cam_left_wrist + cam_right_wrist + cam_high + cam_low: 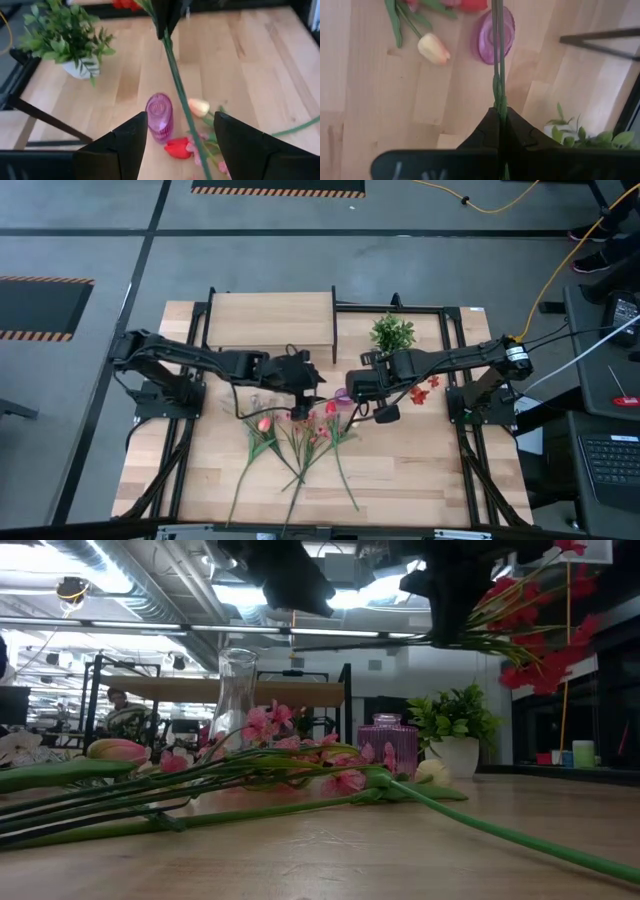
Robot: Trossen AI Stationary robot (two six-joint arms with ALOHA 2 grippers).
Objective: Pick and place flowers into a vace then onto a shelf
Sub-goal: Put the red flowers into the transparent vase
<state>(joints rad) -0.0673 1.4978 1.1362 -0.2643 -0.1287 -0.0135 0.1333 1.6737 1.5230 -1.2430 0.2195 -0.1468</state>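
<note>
Flowers (250, 775) lie across the bench (330, 860) before a clear vase (236, 690); right of it, a purple vase (387, 743) (ribbed) and leafy plant (458, 720).

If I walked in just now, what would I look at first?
Probably the right gripper, shut on a long green stem with red flowers, held up in the air over the table. Under it stands a little purple vase, and more flowers lie in a bunch on the middle of the wooden table. The left gripper waits open nearby, above the vase.
</note>
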